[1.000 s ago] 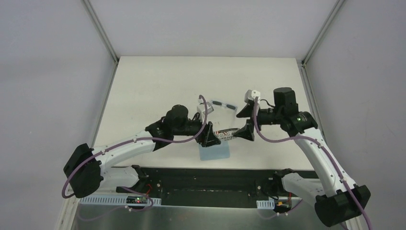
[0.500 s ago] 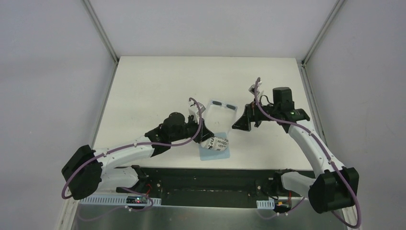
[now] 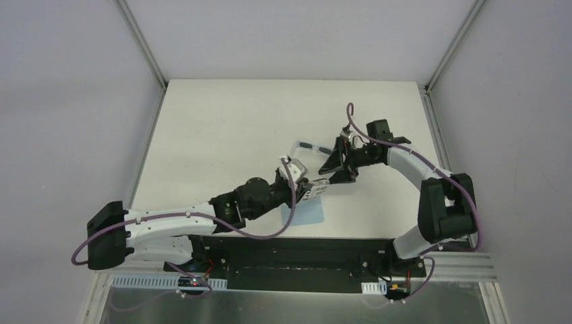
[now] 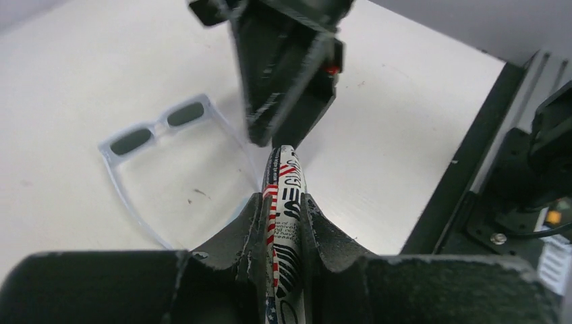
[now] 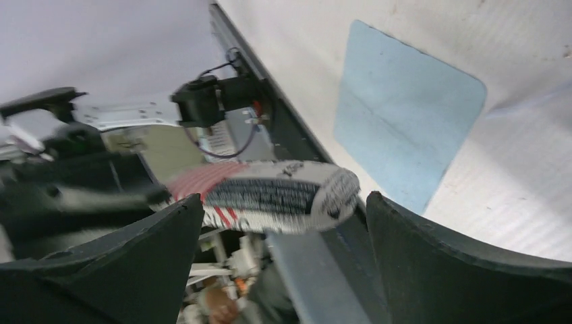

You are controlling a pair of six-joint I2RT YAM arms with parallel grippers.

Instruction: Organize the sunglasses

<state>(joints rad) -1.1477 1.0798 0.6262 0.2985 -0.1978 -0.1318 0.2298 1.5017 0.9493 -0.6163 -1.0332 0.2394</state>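
Left gripper (image 4: 280,202): clenched on the printed case (image 4: 284,177), held on its edge above the table (image 3: 222,128).
Right gripper (image 5: 276,199): spread wide, grasping nothing, just at the free end of the case.
Sunglasses (image 4: 158,125): lay unfolded near the middle of the table, just beyond the case.
Blue cloth (image 5: 405,115): flat by the near edge.

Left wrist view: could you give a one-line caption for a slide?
Left gripper clamps the printed case; white sunglasses lie unfolded on the table beyond.
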